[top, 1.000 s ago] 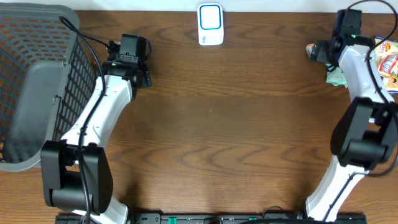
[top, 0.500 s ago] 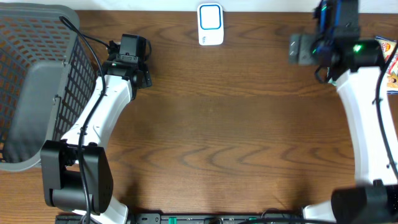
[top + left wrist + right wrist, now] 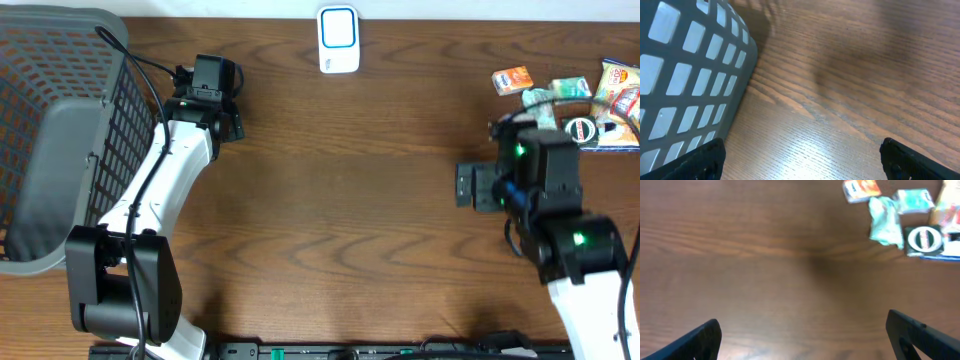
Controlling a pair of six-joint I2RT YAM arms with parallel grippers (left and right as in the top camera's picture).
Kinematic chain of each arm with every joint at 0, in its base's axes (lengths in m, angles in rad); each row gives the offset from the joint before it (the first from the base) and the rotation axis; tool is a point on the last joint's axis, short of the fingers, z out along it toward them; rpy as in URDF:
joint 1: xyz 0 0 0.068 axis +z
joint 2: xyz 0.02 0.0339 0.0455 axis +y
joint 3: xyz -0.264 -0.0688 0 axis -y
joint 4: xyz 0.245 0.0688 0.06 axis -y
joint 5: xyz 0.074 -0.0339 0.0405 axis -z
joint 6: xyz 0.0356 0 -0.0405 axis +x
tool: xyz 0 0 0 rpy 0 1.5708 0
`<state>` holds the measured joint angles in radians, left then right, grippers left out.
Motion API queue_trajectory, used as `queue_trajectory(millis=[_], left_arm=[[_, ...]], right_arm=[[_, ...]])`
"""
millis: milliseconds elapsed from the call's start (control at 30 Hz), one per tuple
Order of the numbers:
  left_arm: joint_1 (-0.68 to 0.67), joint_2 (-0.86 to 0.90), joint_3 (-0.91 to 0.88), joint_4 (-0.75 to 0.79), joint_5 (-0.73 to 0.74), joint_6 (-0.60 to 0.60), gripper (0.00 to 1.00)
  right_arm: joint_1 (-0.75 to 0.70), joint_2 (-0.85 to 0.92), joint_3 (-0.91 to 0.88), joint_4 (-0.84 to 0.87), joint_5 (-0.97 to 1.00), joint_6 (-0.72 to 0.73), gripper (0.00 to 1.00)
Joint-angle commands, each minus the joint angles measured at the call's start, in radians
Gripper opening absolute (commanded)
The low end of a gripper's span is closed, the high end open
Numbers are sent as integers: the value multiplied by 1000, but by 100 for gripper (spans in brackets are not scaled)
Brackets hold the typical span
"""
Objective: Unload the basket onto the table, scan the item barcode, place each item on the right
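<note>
i've got both pincers spread wide, gripping nothing: left gripper (image 3: pixel 802 160) beside the grey basket (image 3: pixel 685 85), right gripper (image 3: pixel 802 337) above bare table (image 3: pixel 765 275). the items (image 3: pixel 570 88), an orange packet (image 3: pixel 512 80) and a black square packet (image 3: pixel 580 128) among them, lie far right, well apart from the white scanner (image 3: pixel 338 40).

A wooden table (image 3: pixel 340 200) bears a grey basket (image 3: pixel 70 150) left, a white scanner (image 3: pixel 338 40), small packets (image 3: pixel 571 87) right
</note>
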<state>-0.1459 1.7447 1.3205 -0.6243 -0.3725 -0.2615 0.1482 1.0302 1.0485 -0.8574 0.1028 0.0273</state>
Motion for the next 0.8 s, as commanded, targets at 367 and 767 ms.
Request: queue_trajectory(millis=[367, 767], left_arm=[[1, -4, 12, -4, -13, 5, 98], [1, -4, 12, -4, -13, 5, 98]], right_arm=[[-4, -45, -103, -73, -240, 27, 99], [-3, -44, -104, -92, -233, -6, 99]])
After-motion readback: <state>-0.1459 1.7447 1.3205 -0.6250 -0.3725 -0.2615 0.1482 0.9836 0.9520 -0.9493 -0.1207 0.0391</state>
